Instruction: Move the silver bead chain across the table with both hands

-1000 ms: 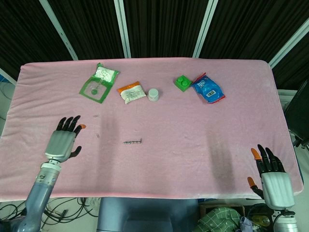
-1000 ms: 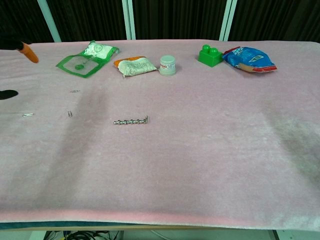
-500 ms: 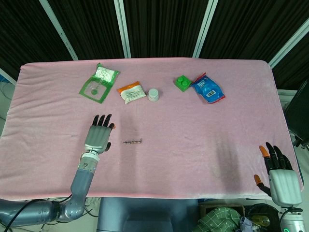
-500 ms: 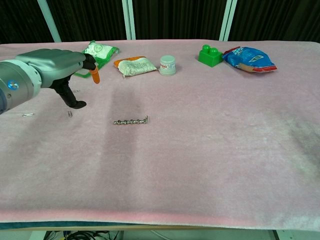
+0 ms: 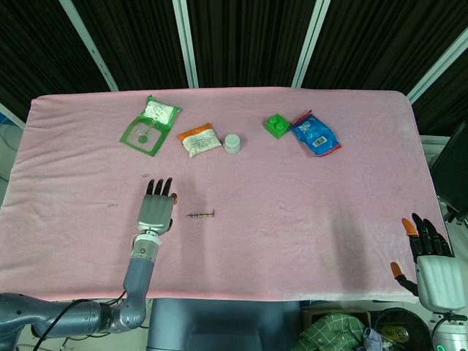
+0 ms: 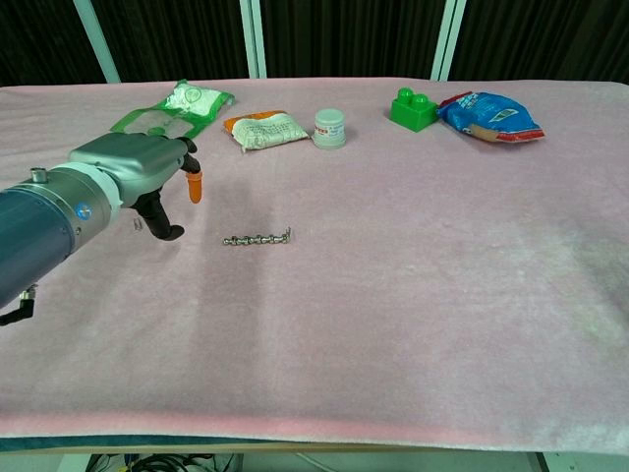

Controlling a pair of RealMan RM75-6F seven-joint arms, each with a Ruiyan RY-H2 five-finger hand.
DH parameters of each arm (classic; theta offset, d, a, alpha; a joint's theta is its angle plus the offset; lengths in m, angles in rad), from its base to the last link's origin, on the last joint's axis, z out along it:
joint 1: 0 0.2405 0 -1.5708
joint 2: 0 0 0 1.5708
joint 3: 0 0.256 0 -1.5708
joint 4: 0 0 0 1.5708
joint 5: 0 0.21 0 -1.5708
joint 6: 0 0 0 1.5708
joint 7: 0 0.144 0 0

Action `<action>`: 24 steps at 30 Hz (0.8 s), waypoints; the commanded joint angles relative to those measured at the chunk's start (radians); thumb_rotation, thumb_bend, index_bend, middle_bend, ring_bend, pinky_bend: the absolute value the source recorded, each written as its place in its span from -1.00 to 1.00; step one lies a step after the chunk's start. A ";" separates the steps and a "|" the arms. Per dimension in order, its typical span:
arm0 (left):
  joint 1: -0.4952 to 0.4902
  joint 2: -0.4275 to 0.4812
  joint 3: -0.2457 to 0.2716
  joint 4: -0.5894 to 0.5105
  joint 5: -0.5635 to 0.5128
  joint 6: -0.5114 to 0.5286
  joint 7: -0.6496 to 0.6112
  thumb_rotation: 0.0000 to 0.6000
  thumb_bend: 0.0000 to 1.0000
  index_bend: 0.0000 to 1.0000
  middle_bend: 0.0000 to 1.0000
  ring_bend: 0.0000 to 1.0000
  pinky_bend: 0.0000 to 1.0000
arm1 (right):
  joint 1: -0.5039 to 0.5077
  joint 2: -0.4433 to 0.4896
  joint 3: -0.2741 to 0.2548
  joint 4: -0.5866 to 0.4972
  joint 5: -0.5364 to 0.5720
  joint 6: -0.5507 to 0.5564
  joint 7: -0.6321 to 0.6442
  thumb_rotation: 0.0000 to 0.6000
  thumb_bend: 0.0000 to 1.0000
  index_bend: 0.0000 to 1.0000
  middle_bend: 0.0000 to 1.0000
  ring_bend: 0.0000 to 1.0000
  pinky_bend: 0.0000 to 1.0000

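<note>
So in the last second the left hand (image 5: 154,210) swung in from the far left edge of the pink cloth-covered counter (image 5: 292,197) and now sits just left of the short silver bead chain (image 5: 201,215), fingers spread, holding nothing, not touching it. Looks to me like it's lining up for the grab.

The right hand (image 5: 431,263) has drifted back off the near right corner, fingers apart too, well away from the chain.

Containers: only a small white lidded jar (image 5: 232,142) at the back. Lid's on, so can't tell what's inside.
</note>
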 commanded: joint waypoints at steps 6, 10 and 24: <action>-0.025 0.024 0.018 0.056 0.045 -0.133 -0.092 1.00 -0.38 -0.13 -0.94 -1.00 -1.00 | -0.002 -0.005 0.007 0.001 0.004 -0.006 -0.014 1.00 -0.61 -0.98 -1.00 -1.00 -0.65; -0.037 0.038 0.026 0.063 0.054 -0.180 -0.115 1.00 -0.45 -0.13 -0.94 -1.00 -1.00 | -0.004 -0.008 0.012 0.001 0.004 -0.004 -0.017 1.00 -0.61 -0.98 -1.00 -1.00 -0.65; -0.070 0.000 0.025 0.124 0.024 -0.173 -0.129 1.00 -0.45 -0.03 -0.94 -1.00 -1.00 | -0.010 -0.015 0.022 0.006 0.009 -0.007 -0.025 1.00 -0.61 -0.98 -1.00 -1.00 -0.65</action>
